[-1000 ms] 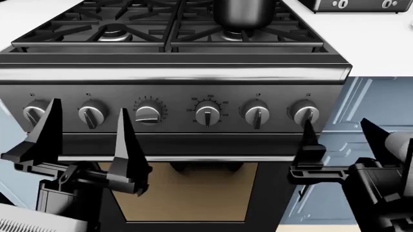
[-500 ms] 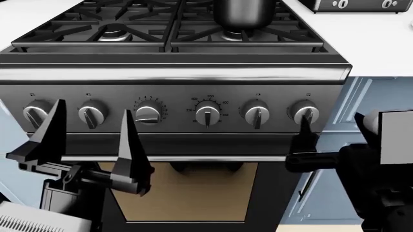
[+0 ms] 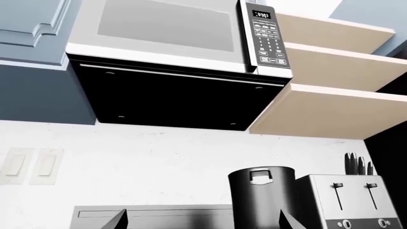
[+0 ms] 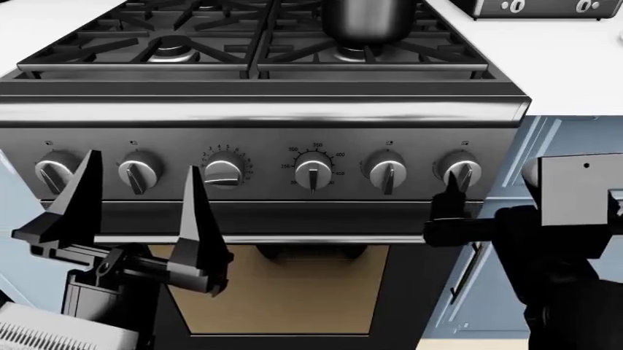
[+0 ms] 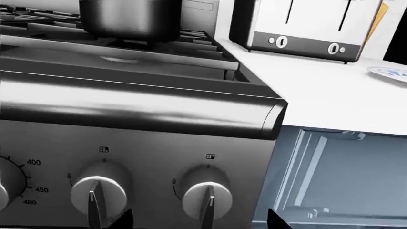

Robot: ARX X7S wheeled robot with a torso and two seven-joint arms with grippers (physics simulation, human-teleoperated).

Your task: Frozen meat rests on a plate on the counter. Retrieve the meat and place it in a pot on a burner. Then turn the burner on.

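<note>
The dark grey pot (image 4: 365, 18) stands on the right burner (image 4: 349, 52) of the steel stove; it also shows in the right wrist view as the pot (image 5: 130, 19). What lies inside it is hidden. The frozen meat is out of view. A sliver of the blue-rimmed plate (image 5: 389, 72) lies on the white counter (image 5: 330, 90). My right gripper (image 5: 200, 222) is open, its fingers either side of the rightmost knob (image 5: 207, 198), close in front of it. My left gripper (image 4: 136, 200) stands open before the left knobs, holding nothing.
Six knobs line the stove front (image 4: 311, 171) above the oven door (image 4: 282, 292). A toaster (image 5: 305, 28) sits on the counter right of the stove. Light blue cabinets (image 4: 545, 146) flank it. A microwave (image 3: 165, 33) and wooden shelves (image 3: 330, 71) hang above.
My right gripper has shifted left and rolled, bringing its visible finger in line with the rightmost knob. The left gripper has barely moved.
</note>
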